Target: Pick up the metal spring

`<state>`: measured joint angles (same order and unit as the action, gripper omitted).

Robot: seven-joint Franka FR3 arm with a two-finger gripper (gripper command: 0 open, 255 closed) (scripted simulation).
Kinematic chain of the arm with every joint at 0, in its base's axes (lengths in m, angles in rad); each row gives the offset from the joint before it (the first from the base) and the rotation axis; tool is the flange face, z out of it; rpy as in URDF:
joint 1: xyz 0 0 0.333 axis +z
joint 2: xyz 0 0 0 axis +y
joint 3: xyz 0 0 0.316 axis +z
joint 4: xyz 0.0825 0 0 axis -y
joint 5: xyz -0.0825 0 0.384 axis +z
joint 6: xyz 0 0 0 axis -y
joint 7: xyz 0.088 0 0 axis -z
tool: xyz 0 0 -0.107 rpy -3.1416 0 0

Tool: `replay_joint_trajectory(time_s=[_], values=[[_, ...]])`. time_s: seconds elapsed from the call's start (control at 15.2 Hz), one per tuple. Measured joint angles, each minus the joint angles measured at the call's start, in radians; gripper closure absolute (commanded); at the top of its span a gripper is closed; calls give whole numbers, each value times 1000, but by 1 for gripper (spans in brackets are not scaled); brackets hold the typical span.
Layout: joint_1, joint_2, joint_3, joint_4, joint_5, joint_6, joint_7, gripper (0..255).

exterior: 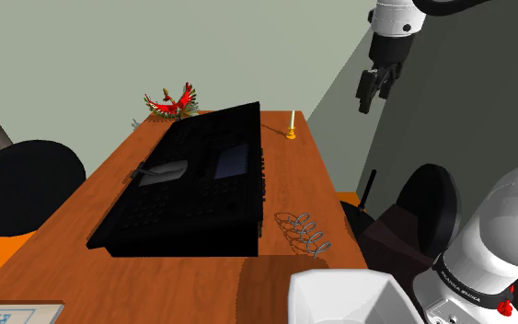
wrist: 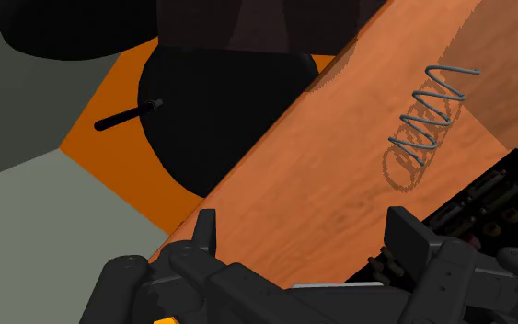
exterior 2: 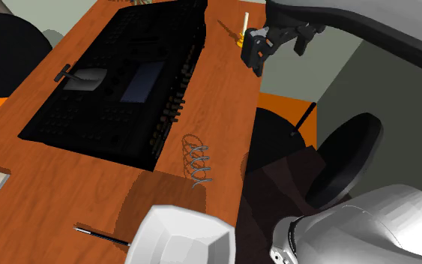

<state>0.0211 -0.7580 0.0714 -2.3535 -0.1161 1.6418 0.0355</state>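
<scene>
**Gripper.** The gripper (wrist: pixel 305 236) is open wide. Its two fingers (wrist: pixel 205 232) stand well apart, with nothing between them but bare table (wrist: pixel 314 175). In the shoulder view, the gripper (exterior: pixel 368 99) hangs in the air, clear of every object, up and to the right of the console's far corner. In the second exterior view, it (exterior 2: pixel 255 61) shows beside that same far corner, over the table's edge (exterior 2: pixel 231 120).

**Spring.** The spring (wrist: pixel 429 112) is a grey wire coil. It lies on its side on the table, near the console's long side that faces the arm, close to the near corner. It does not touch the console. In the wrist view, it lies ahead of the fingers and well apart from them. The shoulder view (exterior: pixel 305 232) and the second exterior view (exterior 2: pixel 199 163) show it flat on the wood with its shadow beside it.

**Console.** The console (exterior: pixel 192 184) is a flat black unit with rows of controls. It covers the middle of the table (exterior: pixel 295 175).

**Other items, placed from the console.**
- Candle (exterior: pixel 291 127): a pale stick on a yellow base, upright, just past the far corner.
- Red bird figure (exterior: pixel 172 103): behind the far end.
- White bowl (exterior 2: pixel 179 236): past the near end, toward the stand.
- Thin dark stick (exterior 2: pixel 100 235): on the table beside the bowl.
- Black round chair (exterior 2: pixel 345 157): off the table, on the spring's side, over orange floor (wrist: pixel 109 138).
</scene>
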Motion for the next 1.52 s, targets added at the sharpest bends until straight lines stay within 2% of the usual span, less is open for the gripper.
replay_joint_trajectory(time_s=[0.2,0.73,1.19,1.52], values=[[6,-6,5,-36,15,24,16,0],[46,33,47,-235,118,228,110,0],[100,141,98,-367,226,448,184,0],[146,266,136,-415,310,617,224,0]])
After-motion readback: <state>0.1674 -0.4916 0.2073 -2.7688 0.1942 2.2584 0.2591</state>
